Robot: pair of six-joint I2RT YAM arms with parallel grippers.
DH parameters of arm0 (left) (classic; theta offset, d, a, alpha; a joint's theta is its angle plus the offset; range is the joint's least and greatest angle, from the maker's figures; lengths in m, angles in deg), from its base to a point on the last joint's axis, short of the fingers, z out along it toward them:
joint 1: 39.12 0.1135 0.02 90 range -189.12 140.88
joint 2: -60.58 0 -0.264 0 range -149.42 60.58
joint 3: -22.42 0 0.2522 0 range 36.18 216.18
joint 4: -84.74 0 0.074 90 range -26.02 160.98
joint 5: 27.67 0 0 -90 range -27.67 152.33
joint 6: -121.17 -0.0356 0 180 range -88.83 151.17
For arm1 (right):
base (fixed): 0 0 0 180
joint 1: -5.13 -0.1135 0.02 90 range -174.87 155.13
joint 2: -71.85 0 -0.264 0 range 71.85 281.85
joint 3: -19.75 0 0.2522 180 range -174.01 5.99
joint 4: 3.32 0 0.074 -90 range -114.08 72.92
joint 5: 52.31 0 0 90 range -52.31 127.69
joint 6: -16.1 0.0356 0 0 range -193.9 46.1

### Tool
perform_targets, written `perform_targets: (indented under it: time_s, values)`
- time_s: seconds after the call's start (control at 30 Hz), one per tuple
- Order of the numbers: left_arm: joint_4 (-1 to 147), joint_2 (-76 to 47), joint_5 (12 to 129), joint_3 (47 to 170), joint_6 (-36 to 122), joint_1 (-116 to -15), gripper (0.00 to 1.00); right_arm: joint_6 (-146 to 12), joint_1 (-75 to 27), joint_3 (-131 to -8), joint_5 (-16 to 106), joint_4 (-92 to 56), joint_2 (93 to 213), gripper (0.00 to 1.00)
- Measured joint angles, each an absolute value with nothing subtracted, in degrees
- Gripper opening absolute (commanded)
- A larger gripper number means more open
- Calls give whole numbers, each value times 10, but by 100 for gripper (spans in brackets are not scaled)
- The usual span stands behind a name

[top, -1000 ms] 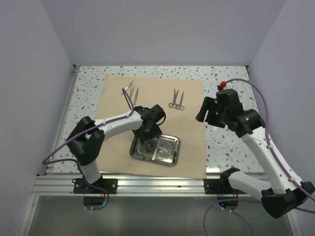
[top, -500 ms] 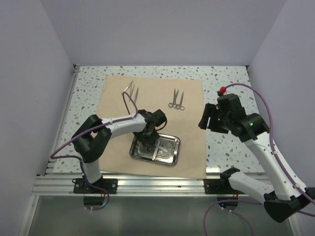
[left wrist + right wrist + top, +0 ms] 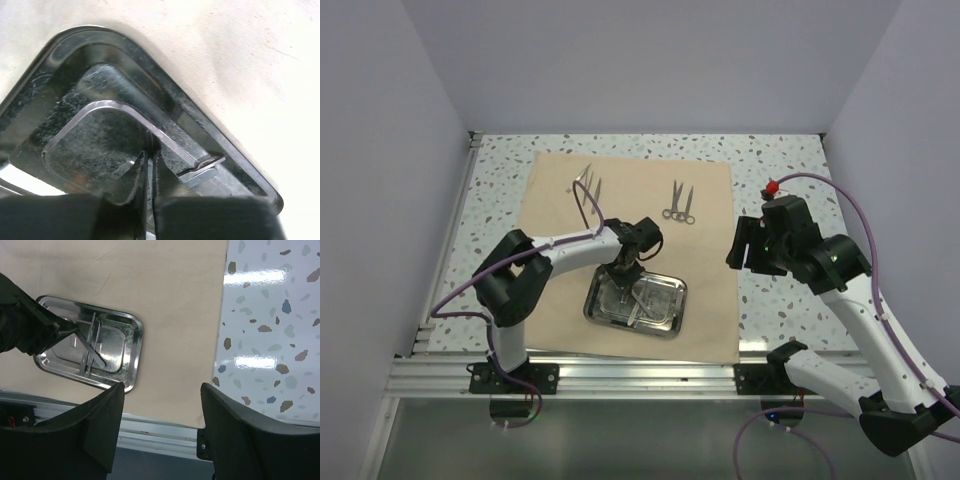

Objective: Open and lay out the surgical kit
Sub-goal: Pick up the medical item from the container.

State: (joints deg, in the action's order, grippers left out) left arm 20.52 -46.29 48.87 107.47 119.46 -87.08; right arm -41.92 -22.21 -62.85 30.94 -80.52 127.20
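The beige cloth wrap (image 3: 705, 300) lies spread flat on the table. The steel tray (image 3: 670, 312) sits on its near part. My left gripper (image 3: 625, 274) reaches down into the tray (image 3: 240, 160), its fingers (image 3: 165, 182) shut on a thin ribbed metal strip, one of the tweezers (image 3: 200, 172) lying in the tray (image 3: 131, 376). Crossed thin instruments (image 3: 93, 347) show there in the right wrist view. Two pairs of scissors (image 3: 679, 205) and more tweezers (image 3: 588, 185) lie on the far part of the cloth. My right gripper (image 3: 744, 246) hovers open at the cloth's right edge (image 3: 200, 340), holding nothing.
The speckled tabletop (image 3: 780, 160) shows around the cloth. An aluminium rail (image 3: 640, 375) runs along the near edge. Lilac walls (image 3: 380, 150) close in the left, back and right. Purple cables (image 3: 850, 200) loop off both arms.
My left gripper has dropped into the tray and closed from wide open to shut. The right arm has drifted slightly nearer and to the right, still open.
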Motion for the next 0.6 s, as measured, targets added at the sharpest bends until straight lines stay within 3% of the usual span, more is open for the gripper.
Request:
perform_targets:
  time_s: [0.4, 0.6]
  values:
    - [219, -465, 473, 1092, 1116, -868, 0, -420, -222, -628, 297, -805, 1272, 65]
    - [203, -460, 449, 1170, 1013, -868, 0, -418, -222, -628, 292, -805, 1272, 65]
